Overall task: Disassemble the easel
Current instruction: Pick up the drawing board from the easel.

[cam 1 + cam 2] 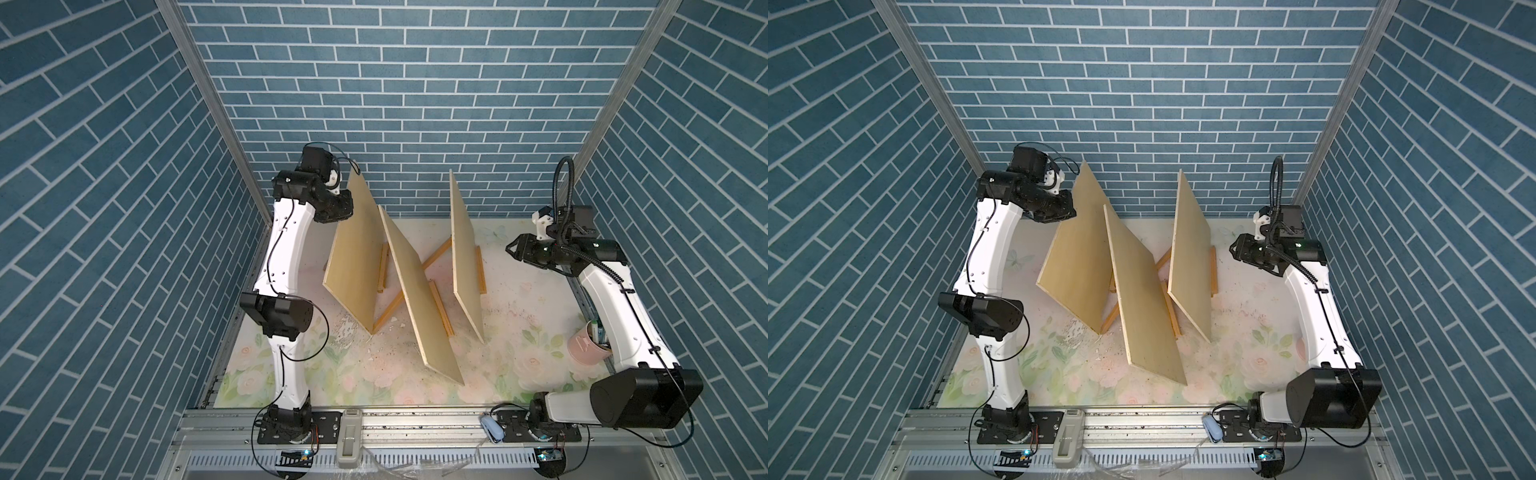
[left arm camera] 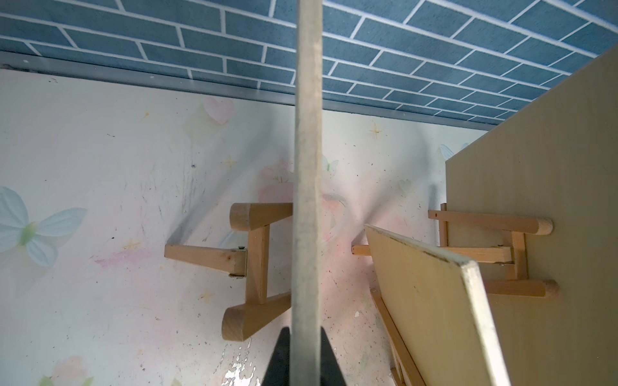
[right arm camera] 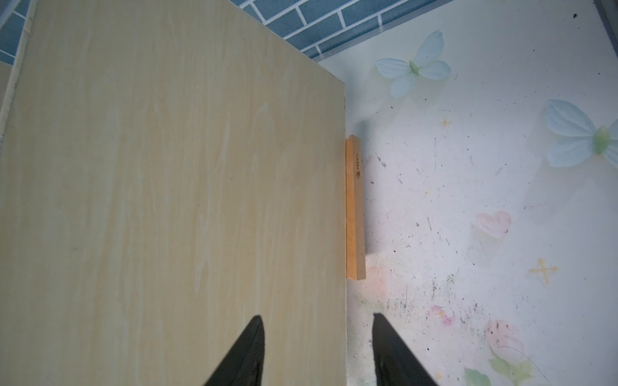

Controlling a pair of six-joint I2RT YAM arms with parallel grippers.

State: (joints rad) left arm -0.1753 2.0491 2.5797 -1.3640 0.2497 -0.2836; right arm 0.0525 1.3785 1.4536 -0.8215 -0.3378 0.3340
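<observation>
1. Table with a pale floral covering (image 1: 519,332): the work surface, scuffed and speckled, bearing everything below.
2. Three pale rectangular wooden boards stand side by side mid-table, each leaning on its own stand: left board (image 1: 353,257), middle board (image 1: 419,299), right board (image 1: 465,249). They probably have to come off before any stand can be taken apart.
3. Small light-wood easels, one behind each board. The left easel (image 2: 257,260) shows splayed legs and a rear strut. The right easel's ledge (image 3: 354,207) shows past its board's edge.
4. Left gripper (image 2: 303,337): pinched tight on the left board's thin upper edge, a grip likely chosen for lifting the board clear. Whether the board has left its ledge cannot be told.
5. Right gripper (image 3: 316,322): jaws partly apart and empty, facing the right board, near it but not touching, apparently in reserve.
6. Pink cup (image 1: 586,349): at the table's right edge, well apart from the easels. Its contents are unclear.
</observation>
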